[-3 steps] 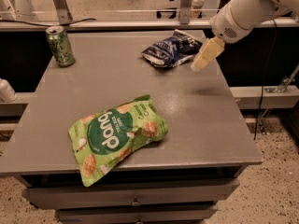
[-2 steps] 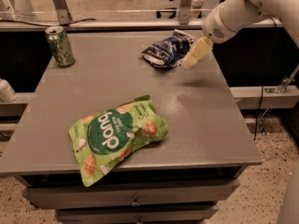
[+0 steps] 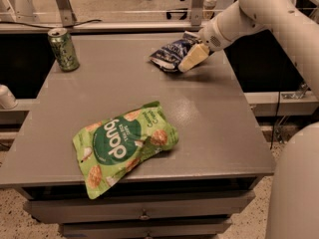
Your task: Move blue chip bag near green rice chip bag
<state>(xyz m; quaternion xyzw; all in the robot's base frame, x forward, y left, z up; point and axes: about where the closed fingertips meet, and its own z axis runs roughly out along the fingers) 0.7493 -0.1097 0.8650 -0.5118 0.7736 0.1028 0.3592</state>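
The blue chip bag (image 3: pixel 172 54) is a crumpled navy foil bag with white lettering, lying at the far right of the grey table (image 3: pixel 209 118). The green rice chip bag (image 3: pixel 123 144) lies flat near the front of the table, its lower corner hanging over the front edge. My gripper (image 3: pixel 192 59) comes in from the upper right on the white arm and sits at the right side of the blue bag, touching or overlapping its edge. The two bags lie well apart.
A green soda can (image 3: pixel 63 49) stands upright at the far left corner of the table. A white object (image 3: pixel 7 97) sits off the table's left edge. Drawers (image 3: pixel 144 214) are below the front edge. Metal frame legs stand behind the table.
My gripper has moved left and slightly down, from beside the blue bag's right end to against its right side. The bags and can have not moved.
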